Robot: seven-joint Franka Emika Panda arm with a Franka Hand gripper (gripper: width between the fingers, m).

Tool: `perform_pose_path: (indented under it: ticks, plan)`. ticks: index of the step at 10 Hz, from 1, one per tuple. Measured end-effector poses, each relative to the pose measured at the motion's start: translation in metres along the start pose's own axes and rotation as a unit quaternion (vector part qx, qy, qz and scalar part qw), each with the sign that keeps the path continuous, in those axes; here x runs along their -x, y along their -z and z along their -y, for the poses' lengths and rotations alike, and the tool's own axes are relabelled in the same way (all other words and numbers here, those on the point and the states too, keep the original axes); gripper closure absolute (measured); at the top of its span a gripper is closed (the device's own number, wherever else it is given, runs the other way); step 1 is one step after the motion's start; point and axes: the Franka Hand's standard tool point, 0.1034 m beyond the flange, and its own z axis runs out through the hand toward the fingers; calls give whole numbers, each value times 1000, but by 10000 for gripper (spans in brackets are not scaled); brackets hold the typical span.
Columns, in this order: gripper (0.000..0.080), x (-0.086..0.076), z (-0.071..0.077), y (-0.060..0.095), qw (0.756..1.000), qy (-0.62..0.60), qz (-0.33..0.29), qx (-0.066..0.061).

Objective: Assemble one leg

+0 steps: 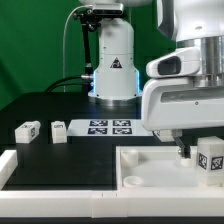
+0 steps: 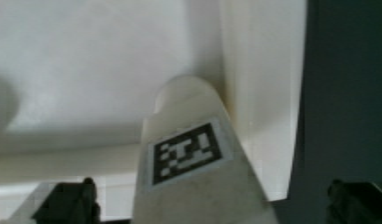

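In the wrist view a white leg (image 2: 197, 165) with a black-and-white tag on its face lies between my two fingers (image 2: 67, 203), with a gap on each side. My gripper (image 2: 211, 206) is open around it and does not touch it. In the exterior view the gripper (image 1: 188, 152) hangs low over the right end of the large flat white tray-like piece (image 1: 150, 168), with the tagged leg (image 1: 210, 160) right beside it. Two more legs (image 1: 27, 129) (image 1: 58, 130) lie on the black table at the exterior view's left.
The marker board (image 1: 108, 126) lies at mid table in front of the robot base (image 1: 113, 70). A white raised edge (image 1: 8, 165) runs along the front left. The tray piece has a round corner hole (image 1: 131, 182) near the front.
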Motion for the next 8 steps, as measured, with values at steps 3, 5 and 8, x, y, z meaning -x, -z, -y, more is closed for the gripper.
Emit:
perform_pose_path:
  ticks: [3,5,8]
  plan:
    - [151,0,0,0,988,151,1,14]
    - [151,0,-2,0,983,181,2,15]
    - [432,0,-2,0,983,181,2,15]
